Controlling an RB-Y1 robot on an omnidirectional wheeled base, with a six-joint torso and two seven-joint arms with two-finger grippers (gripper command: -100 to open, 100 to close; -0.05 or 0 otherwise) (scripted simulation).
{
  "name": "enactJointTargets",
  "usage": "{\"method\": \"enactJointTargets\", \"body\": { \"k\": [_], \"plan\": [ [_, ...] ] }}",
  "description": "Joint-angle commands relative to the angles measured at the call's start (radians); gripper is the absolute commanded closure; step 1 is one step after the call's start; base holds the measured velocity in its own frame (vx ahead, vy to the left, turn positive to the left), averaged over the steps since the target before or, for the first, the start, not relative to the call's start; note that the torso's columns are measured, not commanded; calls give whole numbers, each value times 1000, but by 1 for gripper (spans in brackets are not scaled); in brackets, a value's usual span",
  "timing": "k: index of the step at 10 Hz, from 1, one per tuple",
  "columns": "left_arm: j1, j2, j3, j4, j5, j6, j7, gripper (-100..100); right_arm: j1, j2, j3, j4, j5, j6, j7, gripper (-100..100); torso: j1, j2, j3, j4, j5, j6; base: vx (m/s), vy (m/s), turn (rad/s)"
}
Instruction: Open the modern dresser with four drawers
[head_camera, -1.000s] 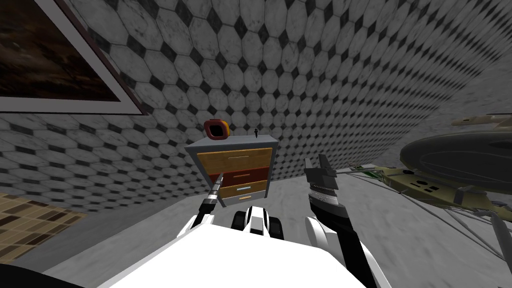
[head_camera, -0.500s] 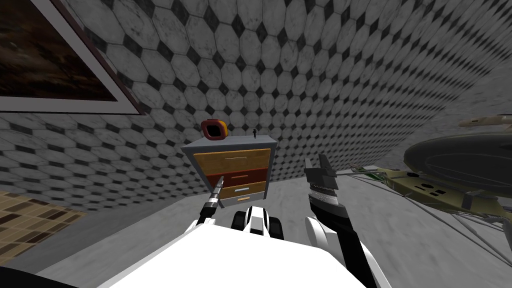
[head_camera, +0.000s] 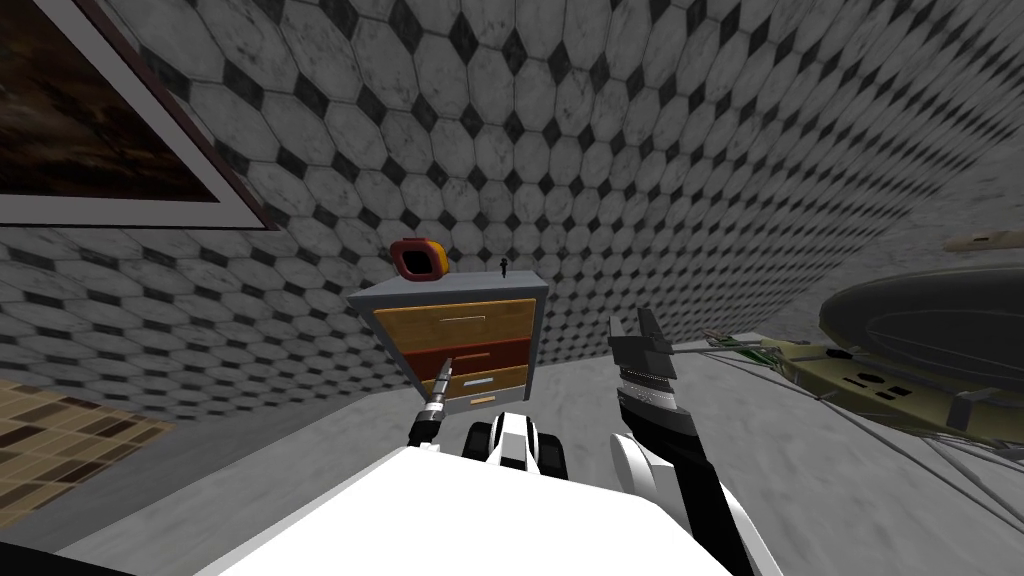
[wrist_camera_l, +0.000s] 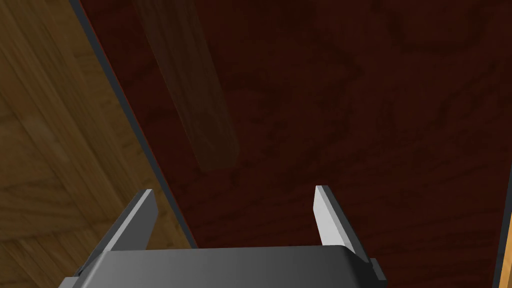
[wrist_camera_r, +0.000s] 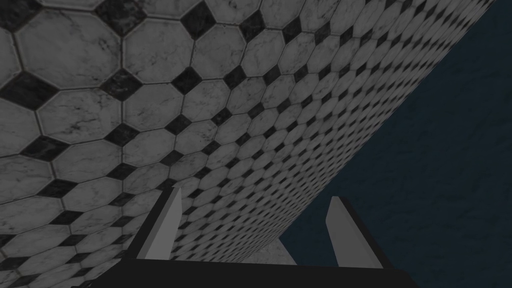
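The dresser (head_camera: 455, 320) stands against the tiled wall (head_camera: 600, 150), straight ahead. The left tool (wrist_camera_l: 235, 215), fingers spread apart, faces its dark red drawer (wrist_camera_l: 350, 125), 2nd of 4 from the top, near the handle (wrist_camera_l: 200, 110). The right tool (head_camera: 640, 330), fingers likewise parted, is raised to the dresser's right.

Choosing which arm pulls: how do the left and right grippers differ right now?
The left gripper faces the dark red drawer of the dresser, with the handle just ahead of its fingers; the right gripper faces the tiled wall. The left gripper is right at the drawer fronts; the right gripper stands apart, beside the dresser. Both are open and empty.
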Motion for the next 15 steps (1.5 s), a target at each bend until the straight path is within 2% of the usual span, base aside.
{"method": "enactJointTargets", "body": {
  "k": [1,2,4,5,6,7,11,12,13,15],
  "plan": [
    [-5,-52,3,25,0,-8,-2,-100,0,0,0,0,0,0,0,0,0,0,0,0,0,0,15,-27,9],
    [-3,-41,2,23,0,-11,-2,-100,0,0,0,0,0,0,0,0,-1,-1,-1,0,0,0,6,-13,2],
    [-25,-32,6,3,3,31,2,-100,0,0,0,0,0,0,0,0,0,-2,-1,0,0,0,32,-3,6],
    [-21,-36,5,10,2,18,0,-100,0,0,0,0,0,0,0,0,-1,-3,-2,-1,0,0,17,-1,0],
    [-2,-43,2,23,0,-11,-2,100,0,0,0,0,0,0,0,0,-1,-1,-1,0,0,0,-19,3,-13],
    [-6,-39,2,7,1,11,0,100,0,0,0,0,0,0,0,0,-1,1,1,0,0,0,-14,2,-1],
    [16,-75,-9,-57,-9,44,-24,100,-1,0,0,0,0,0,0,0,-3,3,2,1,-1,0,-185,-24,4],
    [12,-69,-7,-47,-8,39,-19,100,-1,0,0,0,0,0,0,0,-1,0,0,0,0,0,-100,-7,-1],
    [12,-37,-7,-49,-8,42,-20,-100,0,0,0,0,0,0,0,0,0,-7,-4,-2,0,0,-22,-4,-2],
    [10,8,-7,-48,-7,46,-20,-100,0,0,0,0,0,0,0,0,0,-8,-5,-2,0,0,10,2,0]
  ]
}}
